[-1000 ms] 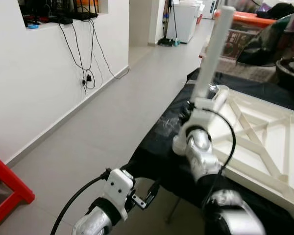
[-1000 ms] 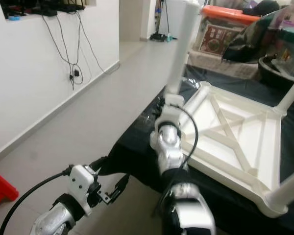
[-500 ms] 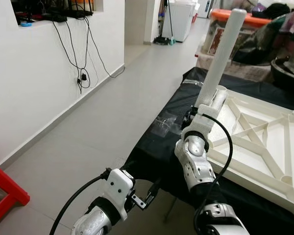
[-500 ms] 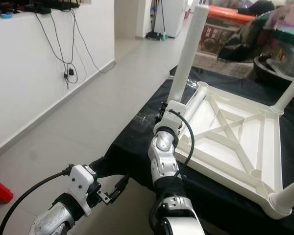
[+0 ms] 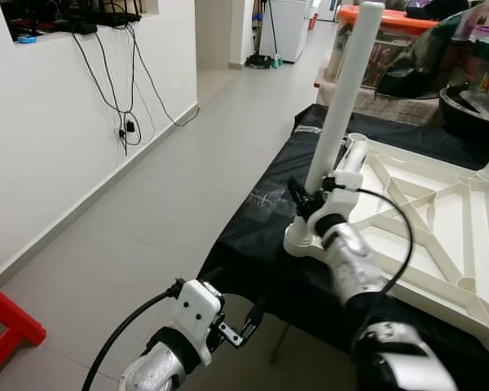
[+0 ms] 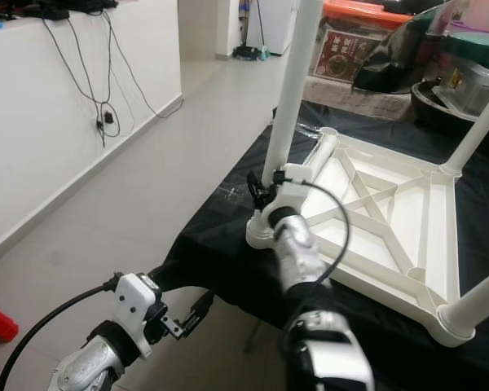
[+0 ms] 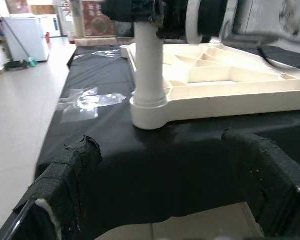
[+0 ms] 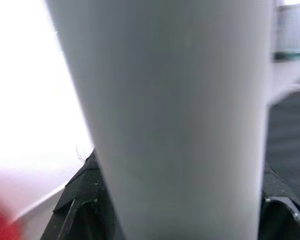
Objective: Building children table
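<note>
I see a white table leg (image 5: 339, 104) standing up, tilted a little, with its bottom end in the near left corner socket of the white table top (image 5: 440, 220). The table top lies upside down on a black cloth (image 5: 261, 236), with its ribs facing up. My right gripper (image 5: 310, 194) is open around the low part of that leg, just above the socket, and its black fingers (image 8: 82, 200) stand apart on both sides of the leg in the right wrist view. Another white leg (image 6: 477, 122) stands at the far right corner of the table top, and one more (image 6: 477, 303) stands at the near right corner. My left gripper (image 5: 248, 324) hangs low on the near left, in front of the edge of the cloth, and it touches nothing. Its two black fingers (image 7: 65, 170) are spread apart with only air between them. Some clear tape (image 7: 87, 102) is stuck on the cloth beside the socket. Far behind the table is a box with an orange lid (image 5: 407, 18). On the left is a white wall (image 5: 57, 138) with black cables (image 5: 126, 90) hanging down it. A red stool (image 5: 8, 326) stands on the grey floor (image 5: 171, 195) at the near left.
</note>
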You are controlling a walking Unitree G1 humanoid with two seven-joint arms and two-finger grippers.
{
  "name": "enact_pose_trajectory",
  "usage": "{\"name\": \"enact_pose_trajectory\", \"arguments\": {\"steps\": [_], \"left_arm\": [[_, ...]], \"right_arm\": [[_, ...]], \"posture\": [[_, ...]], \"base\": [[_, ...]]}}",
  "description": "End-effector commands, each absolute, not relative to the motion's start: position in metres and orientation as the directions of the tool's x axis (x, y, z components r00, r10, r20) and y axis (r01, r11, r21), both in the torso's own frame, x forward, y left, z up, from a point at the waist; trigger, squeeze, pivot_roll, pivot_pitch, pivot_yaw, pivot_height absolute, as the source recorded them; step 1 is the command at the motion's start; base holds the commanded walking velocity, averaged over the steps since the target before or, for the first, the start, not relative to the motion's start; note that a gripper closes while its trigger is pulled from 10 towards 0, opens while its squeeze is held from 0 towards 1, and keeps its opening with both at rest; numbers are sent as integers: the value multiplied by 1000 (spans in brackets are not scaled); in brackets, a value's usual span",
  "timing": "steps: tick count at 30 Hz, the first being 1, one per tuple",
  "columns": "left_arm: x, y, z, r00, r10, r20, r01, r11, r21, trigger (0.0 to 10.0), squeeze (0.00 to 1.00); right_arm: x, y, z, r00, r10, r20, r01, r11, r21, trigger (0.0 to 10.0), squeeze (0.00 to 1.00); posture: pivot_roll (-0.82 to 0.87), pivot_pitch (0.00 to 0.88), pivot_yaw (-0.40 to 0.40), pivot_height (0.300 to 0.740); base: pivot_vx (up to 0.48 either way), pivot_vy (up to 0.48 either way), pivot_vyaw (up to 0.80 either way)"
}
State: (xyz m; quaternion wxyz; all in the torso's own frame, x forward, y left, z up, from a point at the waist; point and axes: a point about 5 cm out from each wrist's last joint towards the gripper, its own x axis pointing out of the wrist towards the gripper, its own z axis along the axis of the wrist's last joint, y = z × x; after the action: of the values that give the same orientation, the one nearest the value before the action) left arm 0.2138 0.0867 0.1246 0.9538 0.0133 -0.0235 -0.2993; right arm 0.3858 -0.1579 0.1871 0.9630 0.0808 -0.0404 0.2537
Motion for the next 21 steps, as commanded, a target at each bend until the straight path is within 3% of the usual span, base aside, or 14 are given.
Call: {"name": "enact_pose_trajectory", "arguments": {"steps": [1,3,6,8,9,12,18,19,20,21], "left_arm": [[213,86,120,815,-579,12,578,815,32,10000,0],[212,85,121,816,-578,13,577,816,32,10000,0],[212,85,121,817,-577,13,576,817,33,10000,0],[211,86,121,818,-575,13,574,818,33,10000,0],[211,86,121,818,-575,13,574,818,33,10000,0],[211,86,122,821,-571,14,570,821,30,10000,0],[210,86,122,822,-569,15,569,822,28,10000,0],[210,86,122,823,-568,16,568,823,28,10000,0],[210,86,122,823,-568,16,568,823,28,10000,0],[210,86,122,823,-568,15,567,823,29,10000,0]], "right_arm": [[383,-145,179,799,596,80,-601,785,152,10000,0],[382,-137,182,697,716,40,-715,690,114,10000,0],[381,-132,182,636,771,26,-769,631,105,10000,0],[378,-124,182,513,859,-1,-854,510,101,10000,0],[378,-124,182,513,859,-1,-854,510,101,10000,0],[371,-111,177,328,942,-68,-933,334,135,10000,0],[368,-103,176,247,965,-86,-956,258,140,10000,0],[367,-98,176,213,973,-84,-965,224,138,8549,0],[367,-98,176,213,973,-84,-965,224,138,8549,0],[366,-95,177,200,977,-76,-969,208,129,0,0]], "posture": [[93,57,-81,740],[101,62,-85,740],[101,62,-85,740],[110,66,-89,740],[110,66,-89,740],[109,69,-90,740],[118,71,-95,740],[121,71,-95,740],[121,71,-95,740],[121,69,-95,740]], "base": [[0,0,0],[0,0,0],[0,0,0],[0,0,0],[0,0,0],[0,0,0],[0,0,0],[0,0,0],[0,0,0],[0,0,0]]}}
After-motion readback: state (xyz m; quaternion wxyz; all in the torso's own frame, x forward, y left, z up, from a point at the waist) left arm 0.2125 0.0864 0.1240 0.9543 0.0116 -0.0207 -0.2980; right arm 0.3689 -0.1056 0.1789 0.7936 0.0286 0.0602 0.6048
